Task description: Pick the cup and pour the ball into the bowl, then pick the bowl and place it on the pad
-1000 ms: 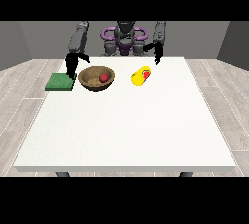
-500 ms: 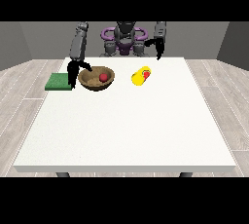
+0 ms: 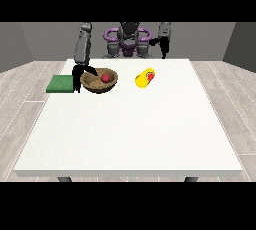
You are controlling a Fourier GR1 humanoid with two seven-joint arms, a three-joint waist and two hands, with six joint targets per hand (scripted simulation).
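Bowl (image 3: 99, 82): held red ball (image 3: 106, 78), beside green pad (image 3: 61, 84).
Cup (image 3: 144, 78): lay tipped on surface (image 3: 130, 129).
Hand at the view's left (image 3: 79, 75): fingers spread at bowl's rim.
Hand at the view's right (image 3: 162, 45): fingers' state unclear.

A large white rectangular table (image 3: 130, 129) spreads beneath the fingers (image 3: 76, 83) of the hand at the view's left (image 3: 78, 74). Pale wood-plank floor (image 3: 25, 81) lies beyond them on either side, and grey walls (image 3: 30, 39) stand behind.

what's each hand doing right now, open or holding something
Hand at the view's left: at the rim of the bowl; open or shut cannot be told.
Hand at the view's right: raised, holding nothing; fingers cannot be told.
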